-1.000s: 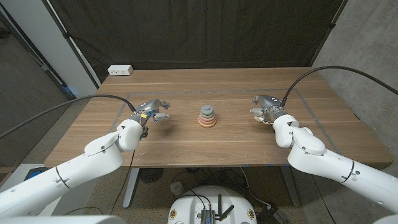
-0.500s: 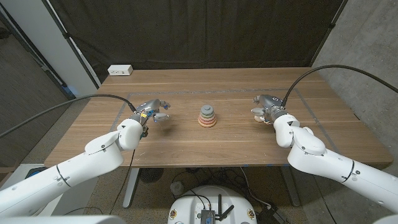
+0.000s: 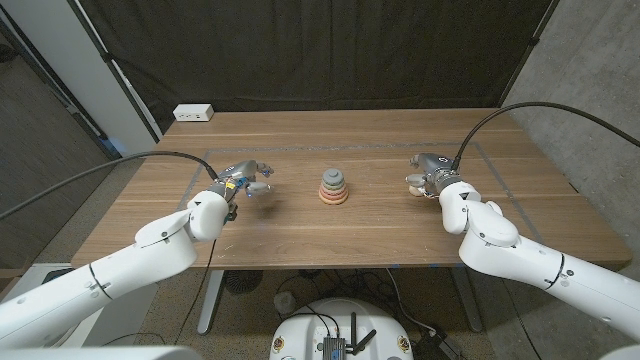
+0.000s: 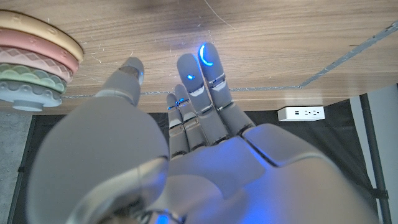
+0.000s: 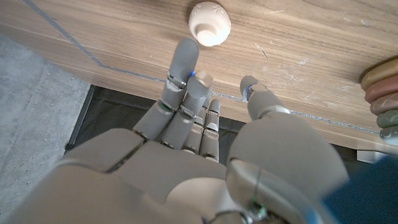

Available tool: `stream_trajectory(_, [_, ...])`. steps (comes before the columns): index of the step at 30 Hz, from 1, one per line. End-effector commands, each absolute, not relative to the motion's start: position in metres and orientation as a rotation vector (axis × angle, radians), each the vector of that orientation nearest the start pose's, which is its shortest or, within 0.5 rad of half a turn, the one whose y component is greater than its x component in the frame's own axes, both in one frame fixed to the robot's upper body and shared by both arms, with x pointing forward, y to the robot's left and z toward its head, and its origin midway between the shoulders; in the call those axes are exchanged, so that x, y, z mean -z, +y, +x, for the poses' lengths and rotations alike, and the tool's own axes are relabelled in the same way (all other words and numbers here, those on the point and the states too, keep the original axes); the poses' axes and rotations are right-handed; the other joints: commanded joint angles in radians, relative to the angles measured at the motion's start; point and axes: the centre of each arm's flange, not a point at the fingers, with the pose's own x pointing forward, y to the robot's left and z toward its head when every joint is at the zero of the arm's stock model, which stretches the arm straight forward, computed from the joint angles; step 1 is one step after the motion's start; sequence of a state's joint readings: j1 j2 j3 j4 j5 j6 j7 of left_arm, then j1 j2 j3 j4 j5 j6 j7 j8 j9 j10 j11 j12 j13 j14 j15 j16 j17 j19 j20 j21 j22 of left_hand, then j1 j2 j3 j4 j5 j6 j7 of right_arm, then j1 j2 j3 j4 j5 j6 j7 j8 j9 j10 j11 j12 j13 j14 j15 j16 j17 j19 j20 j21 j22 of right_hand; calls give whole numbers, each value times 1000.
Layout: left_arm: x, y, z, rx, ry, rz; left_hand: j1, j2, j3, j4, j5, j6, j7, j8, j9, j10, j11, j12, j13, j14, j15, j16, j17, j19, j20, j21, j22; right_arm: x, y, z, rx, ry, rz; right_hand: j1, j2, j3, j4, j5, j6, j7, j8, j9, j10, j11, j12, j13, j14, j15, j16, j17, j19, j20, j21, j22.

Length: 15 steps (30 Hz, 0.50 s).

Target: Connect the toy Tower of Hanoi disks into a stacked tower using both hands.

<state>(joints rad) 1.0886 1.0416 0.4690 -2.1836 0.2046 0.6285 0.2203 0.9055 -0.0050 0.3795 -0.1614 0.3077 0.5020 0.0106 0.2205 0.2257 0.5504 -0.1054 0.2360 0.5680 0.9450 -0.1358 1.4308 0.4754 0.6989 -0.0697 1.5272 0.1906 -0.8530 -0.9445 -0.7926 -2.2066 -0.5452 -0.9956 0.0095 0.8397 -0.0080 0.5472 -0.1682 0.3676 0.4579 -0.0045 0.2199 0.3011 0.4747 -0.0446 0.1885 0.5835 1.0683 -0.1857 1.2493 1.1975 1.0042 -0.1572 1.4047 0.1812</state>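
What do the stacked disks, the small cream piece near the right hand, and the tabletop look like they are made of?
Stacked disks: likely silicone or soft plastic, matte; muted pastel layers with scalloped, moulded edges in the left wrist view.
Cream piece: probably the same matte moulded material; smooth, rounded, without glare.
Tabletop: wood or wood-look laminate, satin; plank lines and grain show, but the pictures cannot tell solid wood from veneer.

stacked ring tower of pastel toy disks point(image 3: 334, 187) at middle of the wooden table point(image 3: 300, 235) | left hand point(image 3: 247, 181) left of tower | right hand point(image 3: 427, 176) right of it | small round cream knob piece point(image 5: 209, 23) on table just under right hand point(image 5: 185, 62) | white power strip point(image 3: 193, 113) at far left table corner
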Motion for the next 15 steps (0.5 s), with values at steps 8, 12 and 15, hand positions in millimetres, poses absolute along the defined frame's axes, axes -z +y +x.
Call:
stream_trajectory(8, [20,280,521,-153,-401,1196,-1,6,7,0,6,12,2,-4,2,9,-2,-3,6,5,-84,-2,6,5,-136,1,3,36,-233,537,243,-147,-1462,-10,-26,-20,5,-10,-44,11,-16,-9,-41,4,-3,-7,-21,-34,-22,-9,-21,-60,-9,4])
stream_trajectory(12, [21,280,522,-147,-392,1201,-2,7,7,0,6,13,3,-5,3,9,-1,-3,6,4,-84,-3,6,5,-136,0,3,39,-234,540,244,-143,-1460,-11,-31,-24,5,-13,-53,7,-17,-11,-48,1,-2,-10,-23,-34,-24,-8,-25,-60,-10,4])
stream_trajectory(15, [22,280,523,-148,-388,1202,-3,7,8,0,6,13,5,-5,3,9,-1,-5,5,5,-84,-3,7,5,-135,0,3,41,-235,543,245,-129,-1462,-10,-34,-26,3,-15,-56,6,-17,-13,-53,1,-2,-11,-25,-35,-26,-9,-27,-60,-11,4])
